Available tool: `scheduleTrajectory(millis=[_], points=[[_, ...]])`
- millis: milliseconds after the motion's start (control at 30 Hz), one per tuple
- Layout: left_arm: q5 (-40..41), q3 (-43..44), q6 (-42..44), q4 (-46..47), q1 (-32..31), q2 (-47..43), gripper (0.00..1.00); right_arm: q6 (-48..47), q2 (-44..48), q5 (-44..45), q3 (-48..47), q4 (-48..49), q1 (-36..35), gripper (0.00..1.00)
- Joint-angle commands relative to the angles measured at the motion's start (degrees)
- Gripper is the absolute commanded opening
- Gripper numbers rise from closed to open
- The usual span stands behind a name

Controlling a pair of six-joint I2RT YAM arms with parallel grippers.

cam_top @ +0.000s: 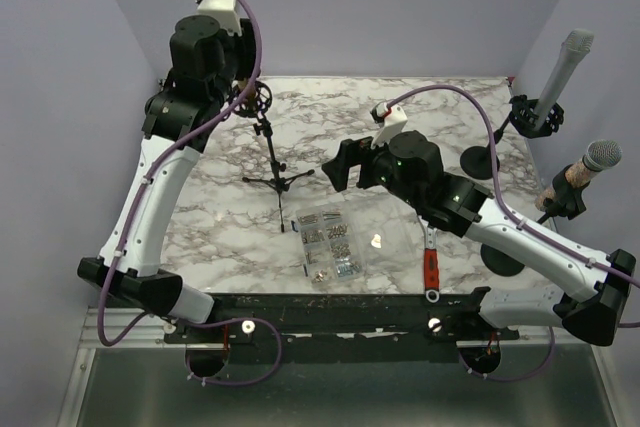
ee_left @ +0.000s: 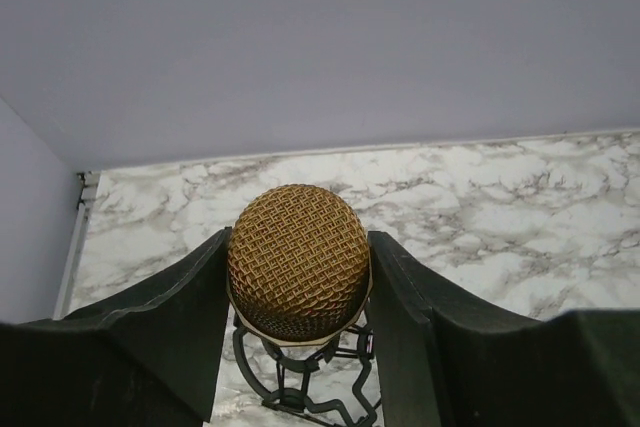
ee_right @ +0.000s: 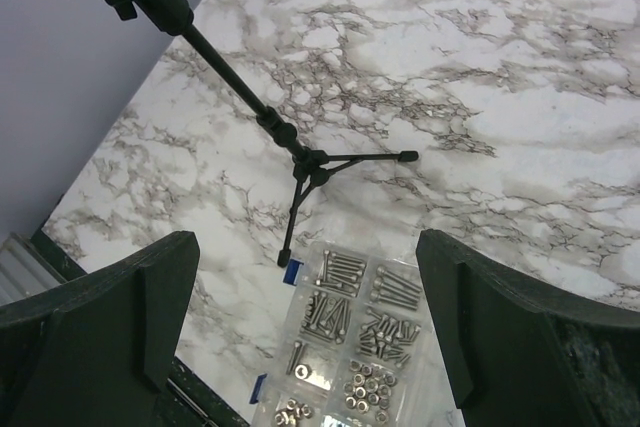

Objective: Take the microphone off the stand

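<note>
My left gripper (ee_left: pixel 299 272) clamps the round gold wire-mesh microphone head (ee_left: pixel 297 245) seated in its black cradle (ee_left: pixel 300 394); my right gripper (ee_right: pixel 305 252) stands wide open, empty.

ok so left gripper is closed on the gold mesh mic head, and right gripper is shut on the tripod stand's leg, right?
Not quite. The right gripper is open and holds nothing. In the right wrist view it hangs above the tripod stand and the screw box. The rest holds: the left gripper is closed on the gold mesh mic head.
</note>
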State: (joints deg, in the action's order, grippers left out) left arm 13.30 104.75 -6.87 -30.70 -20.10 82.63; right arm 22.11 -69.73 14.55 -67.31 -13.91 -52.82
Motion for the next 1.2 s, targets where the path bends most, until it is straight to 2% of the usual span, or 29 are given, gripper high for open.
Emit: scheduleTrajectory(millis=[0,100,233,533,800,1000,1167], points=[[3.83,10.94,2.93,-4.73,-1.06,0.49,0.0,0.49,1.34,1.28,0.92,-0.37,-0.37,1.0],[3.77,15.43,2.98,-6.43,-1.25,-1.21,0.0,-0.06,0.06,1.45,-0.45,-0.69,-0.37,1.0],[4.94,14.24,2.86,-5.07,-1.34,-6.99,0.0,-0.49,-1.45,0.4,-0.88,-0.62,-0.4,1.0],[13.36,-5.45,2.07,2.52,-1.28,-25.13,0.0,-1.53,-4.15,-0.69,-2.2,0.26,-0.41,1.0],[22.45,-26.12,-0.94,-2.11,-1.26,-35.21,0.0,-1.49,-3.58,-0.92,-0.25,1.17,-0.42,1.0],[18.65,-37.64,-10.36,-11.89,-1.2,-38.04,0.0,-1.37,-2.92,-0.77,1.26,1.3,-0.42,1.0],[14.8,-41.42,-19.0,-18.46,-1.11,-37.65,0.0,-1.32,-3.19,-0.63,1.58,1.25,-0.37,1.0]])
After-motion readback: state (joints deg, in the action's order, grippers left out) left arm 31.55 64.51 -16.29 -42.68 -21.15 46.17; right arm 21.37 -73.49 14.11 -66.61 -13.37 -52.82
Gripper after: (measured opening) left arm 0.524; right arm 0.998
